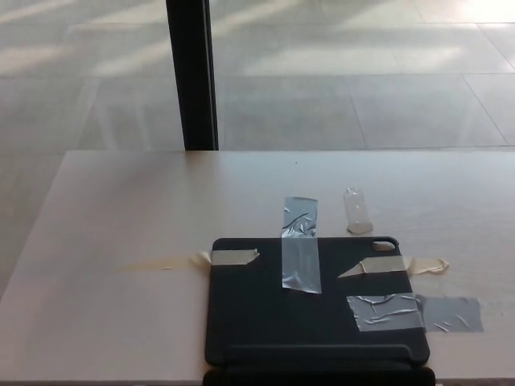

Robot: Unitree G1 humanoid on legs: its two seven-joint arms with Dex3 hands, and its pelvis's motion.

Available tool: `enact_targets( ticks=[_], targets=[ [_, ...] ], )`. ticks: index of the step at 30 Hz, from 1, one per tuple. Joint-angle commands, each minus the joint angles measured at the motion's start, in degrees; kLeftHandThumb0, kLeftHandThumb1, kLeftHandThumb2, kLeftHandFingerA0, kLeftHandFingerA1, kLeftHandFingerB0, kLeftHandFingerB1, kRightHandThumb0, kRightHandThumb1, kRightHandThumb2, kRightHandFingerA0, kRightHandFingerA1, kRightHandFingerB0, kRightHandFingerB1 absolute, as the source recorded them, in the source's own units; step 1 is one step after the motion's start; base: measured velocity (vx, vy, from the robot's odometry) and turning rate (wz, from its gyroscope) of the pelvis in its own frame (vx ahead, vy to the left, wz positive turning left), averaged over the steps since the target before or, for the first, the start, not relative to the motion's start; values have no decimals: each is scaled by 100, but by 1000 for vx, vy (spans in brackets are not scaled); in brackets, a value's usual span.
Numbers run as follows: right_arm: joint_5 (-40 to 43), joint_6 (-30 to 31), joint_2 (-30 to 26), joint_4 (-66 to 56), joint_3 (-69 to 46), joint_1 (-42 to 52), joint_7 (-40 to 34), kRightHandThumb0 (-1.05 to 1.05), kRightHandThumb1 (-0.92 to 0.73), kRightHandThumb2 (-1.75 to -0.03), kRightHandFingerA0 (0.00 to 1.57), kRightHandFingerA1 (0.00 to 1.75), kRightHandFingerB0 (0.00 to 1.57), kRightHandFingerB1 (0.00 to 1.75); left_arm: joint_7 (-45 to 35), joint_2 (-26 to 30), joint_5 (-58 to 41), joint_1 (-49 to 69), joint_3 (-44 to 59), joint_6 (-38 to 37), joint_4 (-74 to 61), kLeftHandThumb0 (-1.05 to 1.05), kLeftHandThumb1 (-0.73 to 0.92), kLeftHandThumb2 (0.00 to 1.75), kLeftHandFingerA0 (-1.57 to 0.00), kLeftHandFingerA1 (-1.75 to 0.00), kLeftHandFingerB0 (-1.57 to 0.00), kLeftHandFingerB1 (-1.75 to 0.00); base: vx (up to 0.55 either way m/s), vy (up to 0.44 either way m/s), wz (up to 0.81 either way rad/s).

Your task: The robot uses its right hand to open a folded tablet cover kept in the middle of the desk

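Observation:
A black folded tablet cover (314,305) lies flat on the pale wooden desk (129,225), near its front edge and a little right of centre. Strips of grey and beige tape hold it down: one grey strip (300,243) crosses its far edge, another grey strip (414,312) runs off its right side, and beige pieces (229,257) sit at both far corners. Neither of my hands shows in the head view.
A small clear plastic object (358,211) lies on the desk just beyond the cover. A black post (191,74) stands behind the desk's far edge, with tiled floor (362,72) beyond it.

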Motion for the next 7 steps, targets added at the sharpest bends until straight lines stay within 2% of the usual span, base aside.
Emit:
enact_targets(
  ticks=[1,7],
  targets=[
    [1535,-1175,190,1039,-818,-493,-2014,-76,-91,-67,74,58,53,45,-77,33,-177,65,44,-23,69,-81,86,65,-73,-75,-55,-65,0,0,0],
    [1725,-1432,114,1314,-798,-461,-1797,-79,-91,-67,73,61,55,47,-93,-21,-186,89,51,-34,63,-79,87,63,-71,-74,-53,-63,0,0,0]
  ],
)
